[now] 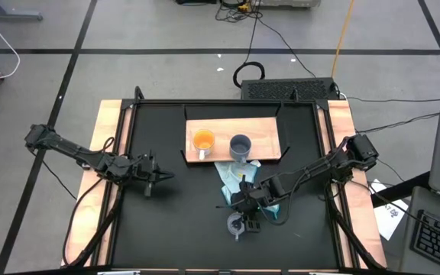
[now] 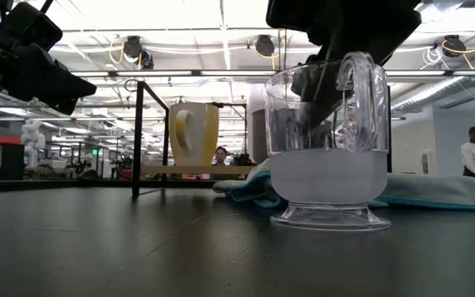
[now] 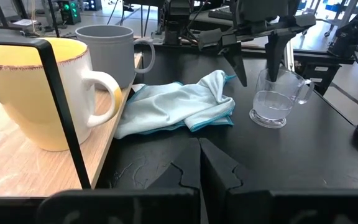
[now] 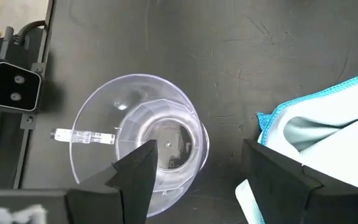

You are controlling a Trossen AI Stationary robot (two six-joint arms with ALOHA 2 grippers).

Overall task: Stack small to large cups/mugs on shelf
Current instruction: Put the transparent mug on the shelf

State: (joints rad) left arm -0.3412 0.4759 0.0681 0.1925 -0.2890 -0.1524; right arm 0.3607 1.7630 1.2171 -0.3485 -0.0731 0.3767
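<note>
- Biggest thing first: the black tabletop (image 1: 166,221) fills the middle of the overhead shot, with both arms reaching in over it.
- The shelf (image 1: 266,130), a light wooden board with black brackets at its ends, lies flat along the table's far side.
- A light blue cloth (image 1: 228,177) is bunched up on the table just in front of the shelf, its near end running under the right arm.
- The orange mug (image 1: 203,140) stands upright on the shelf's left part, white handle pointing toward the near edge.
- The grey-blue mug (image 1: 240,146) stands upright on the shelf too, right beside the orange one, close to the shelf's front edge.
- The clear glass cup (image 4: 138,140) is off the shelf, upright on the bare table in front of the cloth. From table height you can see its ridged handle and little foot.
- The right gripper (image 4: 194,174) hangs directly over that cup with its fingers spread wide. In the wrist shot, one finger sits over the cup's mouth and the other is outside the rim on the cloth side. I can't tell whether either touches the glass.
- The left gripper (image 3: 201,165) waits over the left side of the table, fingers pressed together on nothing, pointing across at the cloth and cup.
</note>
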